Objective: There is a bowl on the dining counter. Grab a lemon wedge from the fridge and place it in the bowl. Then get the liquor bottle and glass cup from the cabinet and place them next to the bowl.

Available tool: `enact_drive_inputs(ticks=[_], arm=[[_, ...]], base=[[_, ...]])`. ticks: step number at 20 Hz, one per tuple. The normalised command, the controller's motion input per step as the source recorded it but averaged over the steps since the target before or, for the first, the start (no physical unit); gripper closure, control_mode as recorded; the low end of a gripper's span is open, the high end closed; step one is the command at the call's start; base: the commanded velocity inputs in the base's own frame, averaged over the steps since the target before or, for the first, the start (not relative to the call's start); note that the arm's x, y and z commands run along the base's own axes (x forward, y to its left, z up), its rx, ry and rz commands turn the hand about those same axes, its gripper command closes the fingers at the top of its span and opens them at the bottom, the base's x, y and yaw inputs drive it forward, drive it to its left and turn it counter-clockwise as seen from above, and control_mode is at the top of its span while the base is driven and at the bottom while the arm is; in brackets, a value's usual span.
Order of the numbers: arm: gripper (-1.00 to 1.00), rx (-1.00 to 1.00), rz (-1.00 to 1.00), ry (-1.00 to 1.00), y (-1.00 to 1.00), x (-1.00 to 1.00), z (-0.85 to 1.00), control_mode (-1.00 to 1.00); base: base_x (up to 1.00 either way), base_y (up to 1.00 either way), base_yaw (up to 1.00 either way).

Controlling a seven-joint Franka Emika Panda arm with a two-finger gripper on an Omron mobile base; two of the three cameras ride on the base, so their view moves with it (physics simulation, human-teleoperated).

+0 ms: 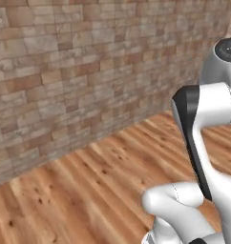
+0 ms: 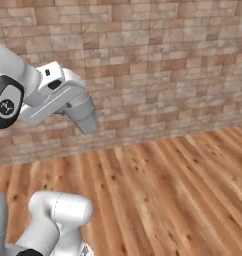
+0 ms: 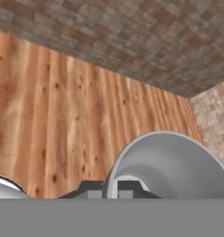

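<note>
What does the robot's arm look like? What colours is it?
The arm is smooth, rounded and shiny white, like fat tubes joined together. Its joints are dark: one has a black band, and round black caps carry a small white mark. The gripper has two small dark fingers with grey pads. No cables show.

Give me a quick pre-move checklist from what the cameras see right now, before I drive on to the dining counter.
1. Gripper shut: not ok; in the hand view the two dark finger tips stand slightly apart.
2. Something held between the tips: cannot tell; a rounded grey shape rises right behind them, but what it is cannot be made out.
3. Floor ahead free of obstacles: ok; bare wooden floor runs up to the brick wall.
4. Arm tucked for driving: ok; the arm is folded close over the base.
5. Headed toward the counter: not ok; both base views face the brick wall and a room corner.
</note>
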Motion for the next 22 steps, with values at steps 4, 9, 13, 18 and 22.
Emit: enact_drive_inputs(ticks=[4, 9, 13, 18, 22], arm=[[1.00, 0.00, 0.00, 0.00, 0.00, 0.00, 0.00, 1.00], [1.00, 0.00, 0.00, 0.00, 0.00, 0.00, 0.00, 1.00], [1.00, 0.00, 0.00, 0.00, 0.00, 0.00, 0.00, 1.00], [1.00, 0.00, 0.00, 0.00, 0.00, 0.00, 0.00, 1.00], [1.00, 0.00, 0.00, 0.00, 0.00, 0.00, 0.00, 1.00]], base=[[0.51, 0.00, -0.71], [0.47, 0.00, -0.71], [0.61, 0.00, -0.67], [0.86, 0.03, -0.56], [1.00, 0.13, -0.47]])
